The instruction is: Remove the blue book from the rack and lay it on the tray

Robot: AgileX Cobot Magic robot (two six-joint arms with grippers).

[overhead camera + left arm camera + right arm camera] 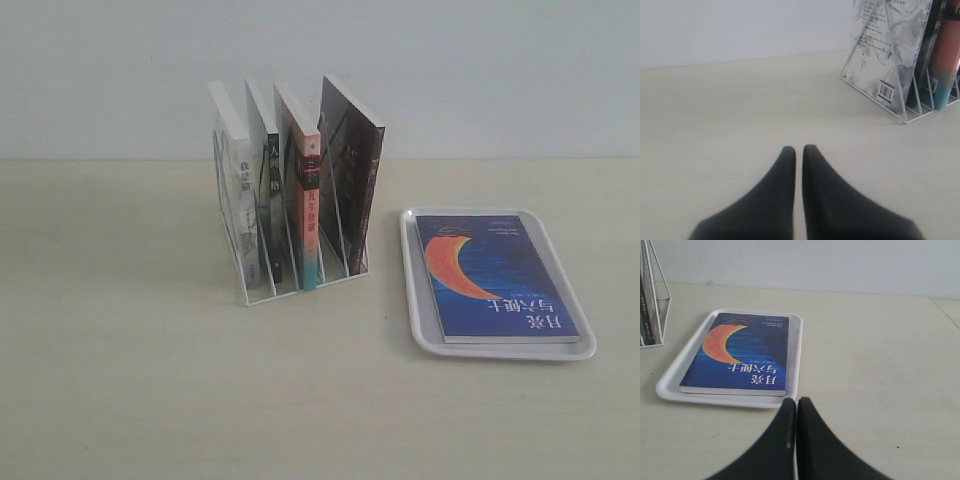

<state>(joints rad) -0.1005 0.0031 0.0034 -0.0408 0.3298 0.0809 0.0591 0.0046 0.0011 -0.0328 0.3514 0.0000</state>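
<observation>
The blue book (495,275) with its orange-red crescent lies flat, cover up, on the white tray (416,325) at the right of the table. The right wrist view shows the same blue book (740,354) on the tray (675,382). My right gripper (796,401) is shut and empty, just outside the tray's near rim. The white wire rack (290,255) stands left of the tray and holds several upright books. My left gripper (798,148) is shut and empty over bare table, well apart from the rack (875,92). Neither arm appears in the exterior view.
In the rack stand a marbled grey book (238,190), a dark one (268,175), a red-and-teal-spined book (309,215) and a black-covered book (352,175). A pale wall rises behind the light wooden table (130,380).
</observation>
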